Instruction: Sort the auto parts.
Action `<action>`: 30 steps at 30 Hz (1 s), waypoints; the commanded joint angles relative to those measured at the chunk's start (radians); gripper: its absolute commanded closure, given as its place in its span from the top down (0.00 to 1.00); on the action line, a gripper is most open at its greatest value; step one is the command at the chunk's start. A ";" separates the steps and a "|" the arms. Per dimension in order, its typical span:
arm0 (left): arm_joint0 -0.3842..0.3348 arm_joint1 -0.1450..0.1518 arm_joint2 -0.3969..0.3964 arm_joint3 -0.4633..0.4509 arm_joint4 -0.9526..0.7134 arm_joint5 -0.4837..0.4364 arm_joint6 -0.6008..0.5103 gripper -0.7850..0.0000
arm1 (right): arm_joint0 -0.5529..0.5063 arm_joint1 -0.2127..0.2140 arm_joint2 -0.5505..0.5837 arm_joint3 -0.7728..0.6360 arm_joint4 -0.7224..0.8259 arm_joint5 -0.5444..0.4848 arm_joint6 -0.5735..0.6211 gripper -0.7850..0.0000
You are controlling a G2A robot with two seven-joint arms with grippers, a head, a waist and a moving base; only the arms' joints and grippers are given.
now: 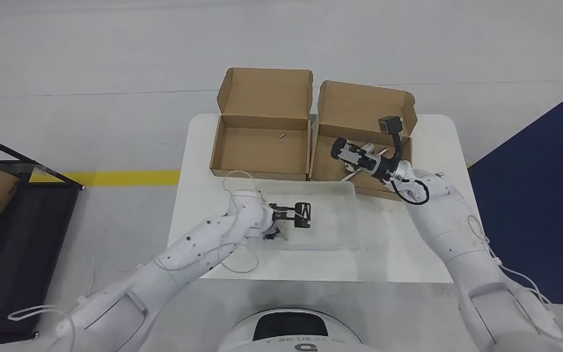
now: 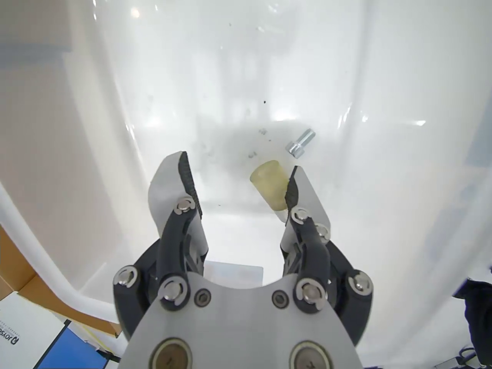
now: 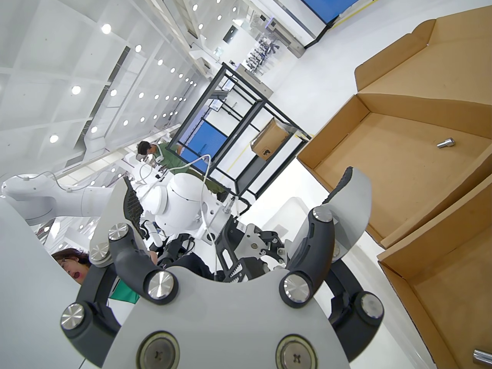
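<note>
The left gripper (image 2: 238, 170) hangs inside a clear plastic tray (image 2: 230, 59) with rounded, glossy walls, its jaws spread and holding nothing. The ribbed black pads (image 2: 188, 182) sit on curved grey metal fingers. On the tray floor lies a stubby plug (image 2: 267, 182), cloudy yellow and cylindrical. One end is hidden behind a pad, so whether it touches that pad cannot be told. Just beyond the plug lies a short steel bolt (image 2: 300, 143) with a round head, shiny and apart from both fingers.

The tray stands on a white table (image 1: 202, 150), in front of two open boxes of plain brown cardboard with their lids folded back. The left box (image 1: 255, 150) holds a second bolt (image 3: 446, 142) alone on its matte floor. The right gripper (image 3: 237, 177) is over the right box (image 1: 352, 106) – jaws apart, empty. A metal piece (image 3: 482, 357) lies in that box, cut off at the picture's edge and too little seen to identify.
</note>
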 commanded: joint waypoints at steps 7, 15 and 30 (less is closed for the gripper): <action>-0.016 -0.022 0.033 0.041 -0.012 -0.005 -0.043 0.47 | 0.000 0.000 0.000 0.000 0.000 0.000 0.000 1.00; -0.010 -0.019 0.003 0.014 -0.013 0.027 0.019 0.00 | 0.000 0.000 0.000 0.000 0.000 0.000 0.000 1.00; 0.085 0.027 -0.090 -0.107 -0.036 0.001 -0.017 1.00 | 0.000 0.000 0.000 0.000 0.000 0.000 0.000 1.00</action>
